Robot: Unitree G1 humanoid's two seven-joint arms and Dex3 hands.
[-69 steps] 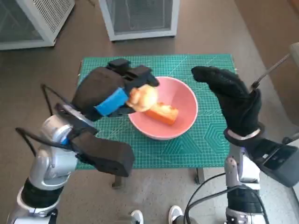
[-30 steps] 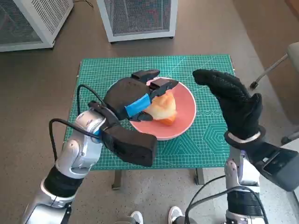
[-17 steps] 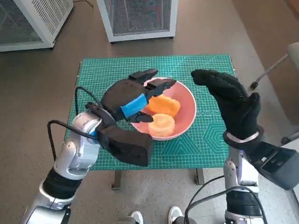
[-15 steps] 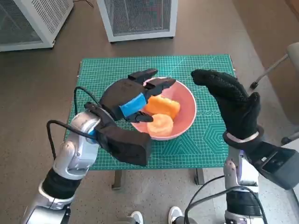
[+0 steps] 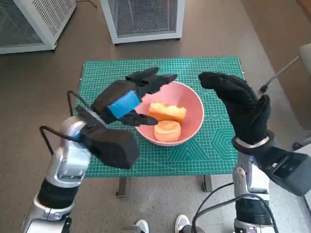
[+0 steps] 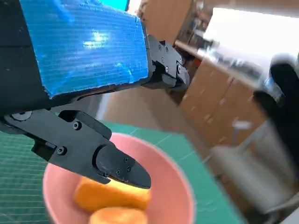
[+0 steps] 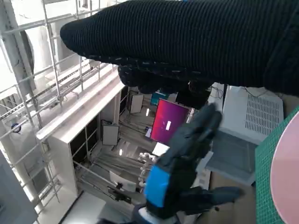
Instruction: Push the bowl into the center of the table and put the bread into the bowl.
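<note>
I see a pink bowl (image 5: 192,104) holding two orange-yellow pieces of bread (image 5: 167,111). The surface (image 5: 214,145) wears a green mat with a pale grid. My left hand (image 5: 127,97) is black with blue tape; my right hand (image 5: 238,104) is black knit.

We see our left hand (image 5: 127,98) raised, its blue-taped back turned up and its black fingers (image 6: 117,164) spread apart, holding nothing. Its pale forearm rises from below on the left side. Our right hand (image 5: 238,99) in the black knitted glove stands upright on its forearm, fingers loosely extended and empty, well apart from the left.
</note>
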